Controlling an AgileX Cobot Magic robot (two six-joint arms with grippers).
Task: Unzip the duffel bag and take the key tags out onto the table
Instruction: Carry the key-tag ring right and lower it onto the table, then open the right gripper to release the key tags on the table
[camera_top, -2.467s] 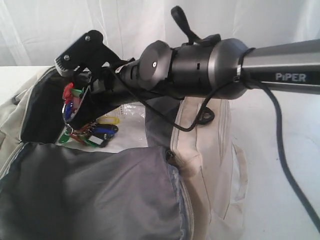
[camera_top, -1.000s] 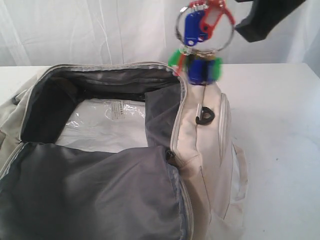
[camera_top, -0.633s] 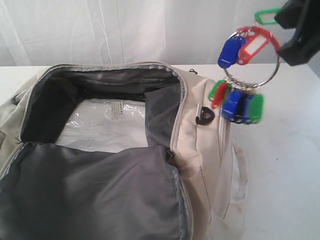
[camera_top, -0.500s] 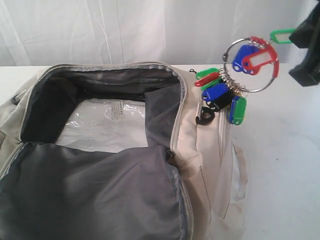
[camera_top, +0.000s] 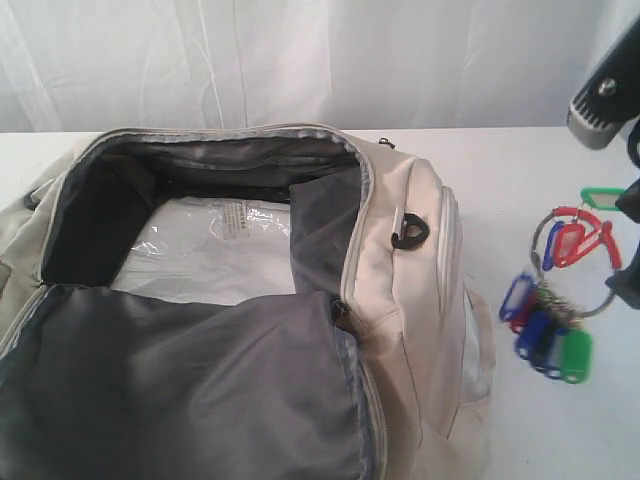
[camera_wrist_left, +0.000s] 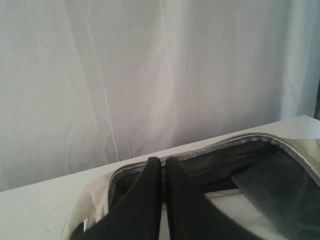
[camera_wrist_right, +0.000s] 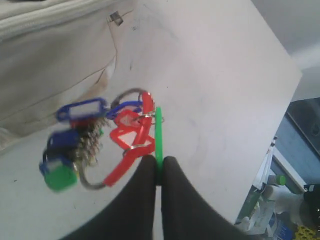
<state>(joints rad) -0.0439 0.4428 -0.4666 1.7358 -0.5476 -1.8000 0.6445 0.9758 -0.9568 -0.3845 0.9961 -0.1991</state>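
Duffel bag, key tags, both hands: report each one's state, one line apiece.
duffel bag: unzipped, main compartment wide open.
key tags: out of the bag, dangling beside it by a green tag.
right hand: shut on that green tag.
left hand: shut, empty.

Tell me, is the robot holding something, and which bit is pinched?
The right gripper holds the key tags by one green tag, pinched between its fingers; the rest dangles free. The left gripper holds nothing.
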